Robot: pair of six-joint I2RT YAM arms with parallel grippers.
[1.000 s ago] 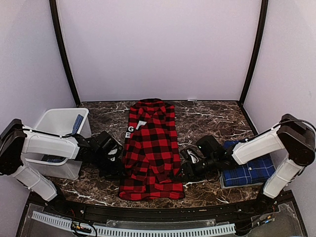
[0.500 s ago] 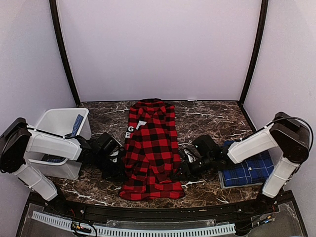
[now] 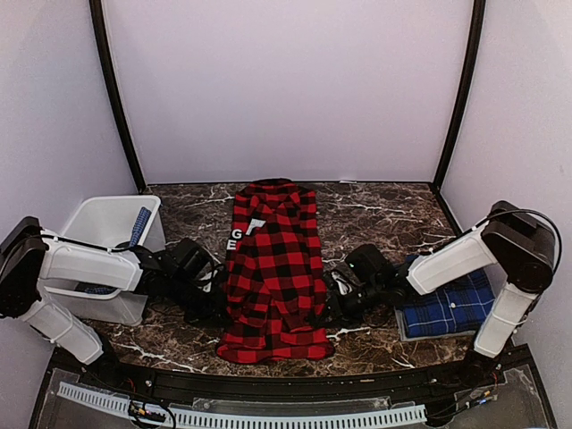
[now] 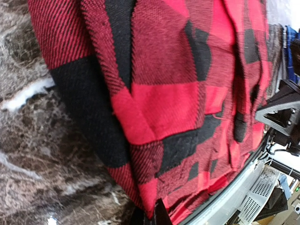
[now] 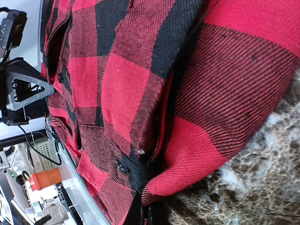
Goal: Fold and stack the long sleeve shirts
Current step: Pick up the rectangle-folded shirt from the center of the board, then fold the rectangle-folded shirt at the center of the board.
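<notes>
lab booth, plain white walls (image 3: 286, 89)

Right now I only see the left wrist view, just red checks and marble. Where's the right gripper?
Observer: The right gripper is at the red-and-black shirt's right edge, level with the left gripper across it.
Operator: Any other shirt out?
Observer: A blue plaid shirt lies folded at the far right.
Operator: And on the left?
Observer: A white bin holding some blue plaid cloth.
</notes>
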